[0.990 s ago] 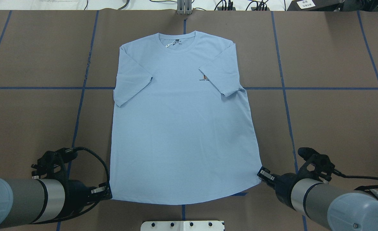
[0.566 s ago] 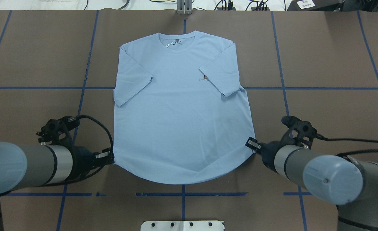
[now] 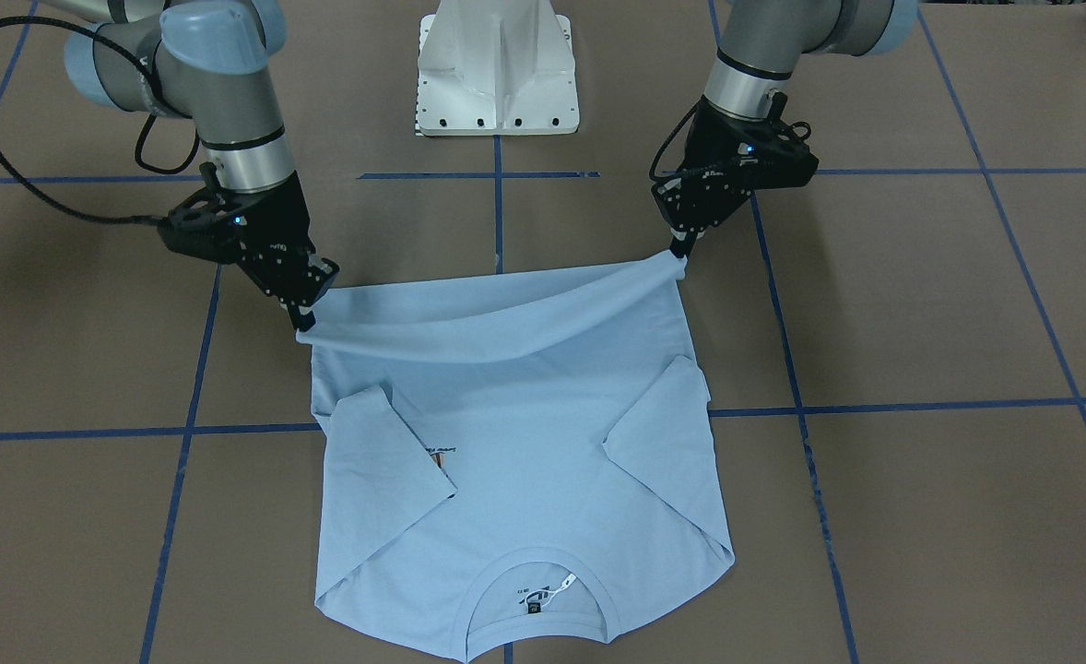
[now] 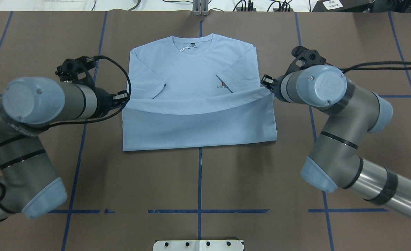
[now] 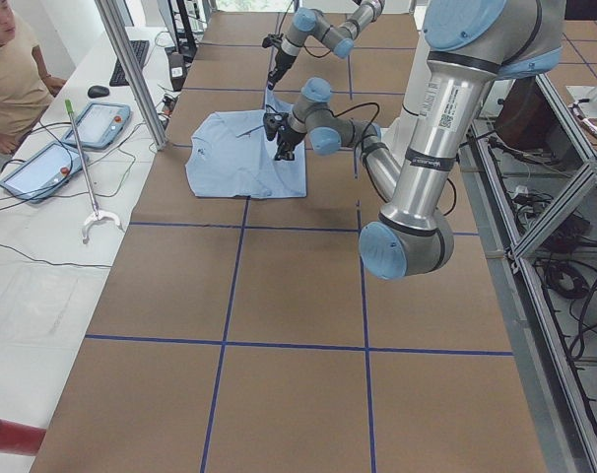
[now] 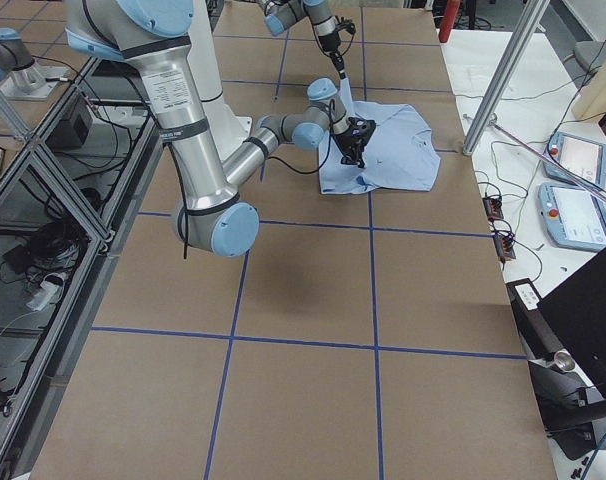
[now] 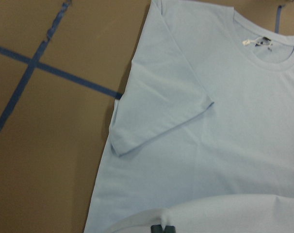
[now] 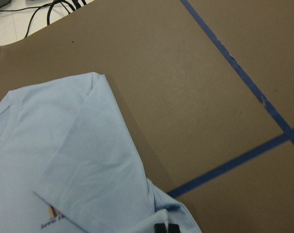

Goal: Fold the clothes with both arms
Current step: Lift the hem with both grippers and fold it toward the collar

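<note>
**Hem brought up to the sleeves, fold only half done**

Both arms have gone forward since a second ago, from the near edge of the table up to the level of the sleeves. They carried the bottom edge of the shirt with them, so its lower half is now doubled over.

In the front-facing view, the light blue short-sleeved T-shirt (image 3: 515,443) lies on the brown paper-covered table (image 3: 921,304), with the collar towards the operators' side. The black two-finger left hand (image 3: 681,249) pinches one corner of the bottom hem (image 3: 506,349), and the black two-finger right hand (image 3: 306,318) pinches the other. Between them the hem hangs in a slack curve above the cloth.

In the overhead view, the fold line lies straight on the side near the robot. The lifted hem sags across the body just below the short sleeves (image 4: 146,82), and on the right it comes just beside the small orange-and-dark chest print (image 4: 222,84). The white neck tag (image 4: 184,49) is well apart from it and uncovered.

In the two side views, the shirt is small and far away, and I cannot judge the hands from them.

In each wrist view, the two fingertips are pressed together on a bunch of blue cloth at the lower edge. A sleeve lies flat ahead of them.

I judge that the step in hand is the bottom-to-top fold, about halfway through its travel. The next move calls for bringing both corners evenly on towards the shoulders. The hem should be kept taut enough not to drag on the sleeves, then lowered and let go.
</note>
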Action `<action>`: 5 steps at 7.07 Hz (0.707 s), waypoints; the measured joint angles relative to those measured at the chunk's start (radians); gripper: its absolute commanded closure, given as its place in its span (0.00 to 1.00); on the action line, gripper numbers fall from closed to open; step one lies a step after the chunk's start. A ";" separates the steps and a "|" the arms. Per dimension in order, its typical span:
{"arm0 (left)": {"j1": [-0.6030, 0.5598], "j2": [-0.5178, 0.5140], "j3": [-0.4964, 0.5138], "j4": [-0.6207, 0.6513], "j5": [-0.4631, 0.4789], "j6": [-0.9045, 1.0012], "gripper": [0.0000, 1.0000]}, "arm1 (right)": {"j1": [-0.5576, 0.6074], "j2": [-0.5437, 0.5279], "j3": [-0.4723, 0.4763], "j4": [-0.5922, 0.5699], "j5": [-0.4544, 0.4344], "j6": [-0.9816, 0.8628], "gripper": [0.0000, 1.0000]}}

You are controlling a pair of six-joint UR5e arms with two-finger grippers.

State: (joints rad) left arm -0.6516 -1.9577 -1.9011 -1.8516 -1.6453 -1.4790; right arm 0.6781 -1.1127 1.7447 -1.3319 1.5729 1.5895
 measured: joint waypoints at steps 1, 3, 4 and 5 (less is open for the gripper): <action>-0.052 -0.062 0.114 -0.042 0.001 0.031 1.00 | 0.040 0.069 -0.102 0.003 0.009 -0.025 1.00; -0.130 -0.155 0.330 -0.181 0.010 0.075 1.00 | 0.084 0.203 -0.302 0.008 0.014 -0.053 1.00; -0.148 -0.183 0.396 -0.221 0.033 0.088 1.00 | 0.092 0.256 -0.377 0.009 0.013 -0.058 1.00; -0.155 -0.205 0.446 -0.249 0.060 0.094 1.00 | 0.096 0.299 -0.440 0.017 0.010 -0.059 1.00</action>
State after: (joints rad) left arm -0.8063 -2.1623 -1.4548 -2.1004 -1.5856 -1.3851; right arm 0.7745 -0.8138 1.3044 -1.3145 1.5832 1.5302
